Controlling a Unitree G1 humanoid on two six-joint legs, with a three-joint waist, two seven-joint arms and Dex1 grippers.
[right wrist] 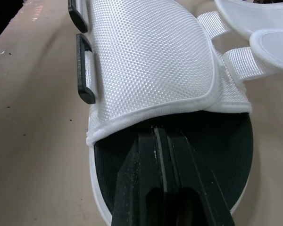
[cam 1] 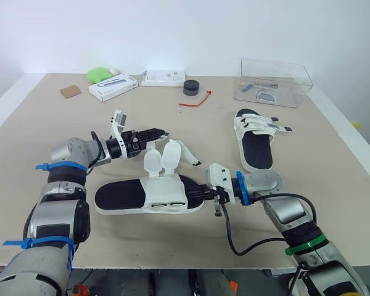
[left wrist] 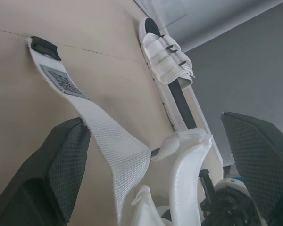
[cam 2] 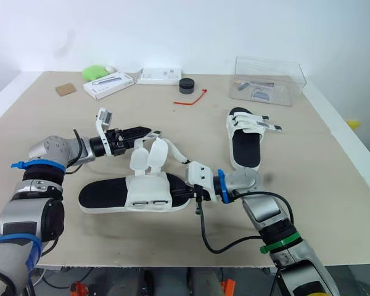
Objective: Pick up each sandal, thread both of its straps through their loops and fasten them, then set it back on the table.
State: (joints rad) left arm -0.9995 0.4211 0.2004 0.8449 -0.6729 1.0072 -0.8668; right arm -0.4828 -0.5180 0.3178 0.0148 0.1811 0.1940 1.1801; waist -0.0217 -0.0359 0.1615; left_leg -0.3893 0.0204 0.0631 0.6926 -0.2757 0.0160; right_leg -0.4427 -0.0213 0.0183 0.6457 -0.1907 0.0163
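Note:
The near sandal (cam 1: 120, 198), white with a black footbed, lies flat at the table's front. Its two upper flaps (cam 1: 161, 157) stand open, and one loose strap (left wrist: 108, 141) trails across the table to a black tip (left wrist: 43, 45). My left gripper (cam 1: 161, 132) hovers open just behind the flaps, with the strap running out between its fingers (left wrist: 52, 174). My right gripper (right wrist: 160, 134) is shut, its tips resting on the footbed under the mesh upper (right wrist: 151, 56), beside the black loops (right wrist: 85, 84). The second sandal (cam 1: 256, 139) lies flat at the right.
A clear plastic box (cam 1: 274, 83) stands at the back right. Along the back edge lie a red tie (cam 1: 194, 100), a black puck (cam 1: 192, 87), two white boxes (cam 1: 113, 86), a green object (cam 1: 98, 74) and a brown square (cam 1: 70, 91).

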